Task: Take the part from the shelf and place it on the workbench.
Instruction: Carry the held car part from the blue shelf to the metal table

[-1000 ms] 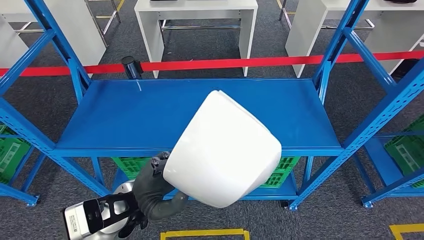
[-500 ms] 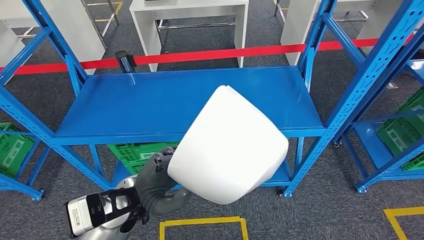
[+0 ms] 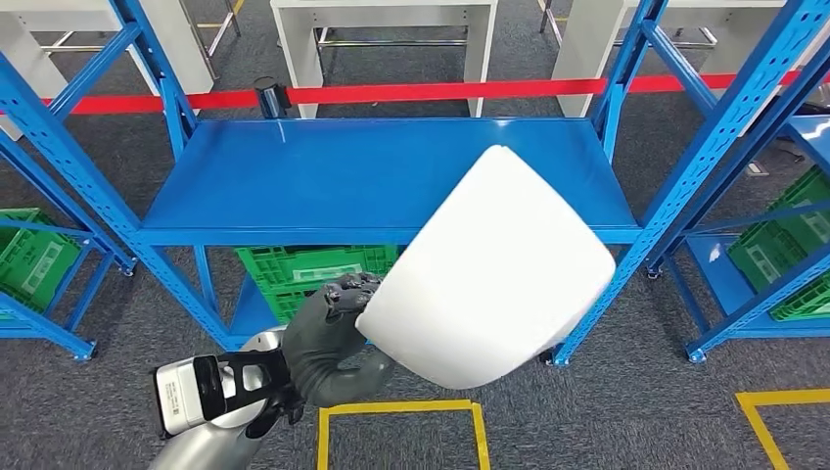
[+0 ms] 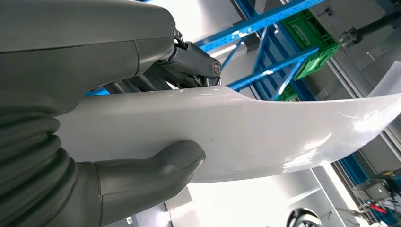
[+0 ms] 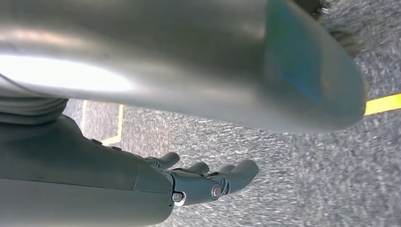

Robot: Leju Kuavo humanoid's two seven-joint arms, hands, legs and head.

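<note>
One big worry – dropping the part. Held by just one edge, with most of its big white body sticking out far past the grip. Could tip, twist or slide out with any quick turn or bump. Looks smooth and shiny too, so likely slippery.

Could also knock into a blue shelf post on a turn, being so wide and hanging just in front of the shelf, over the green crate on the level below. Hides a lot of the way ahead in the head view as well, so harder to spot things in the path.

Up in the air now, off the shelf, not yet on any desk.

Gripped by the left robot hand – thumb pressed on one face of the edge, dark fingers wrapped over the other face, closed firmly around the rim.

Nothing in the right robot hand: hanging low over the grey floor, fingers loose and a little apart, touching nothing.

Best to go slow and level, maybe with help from the free side.
</note>
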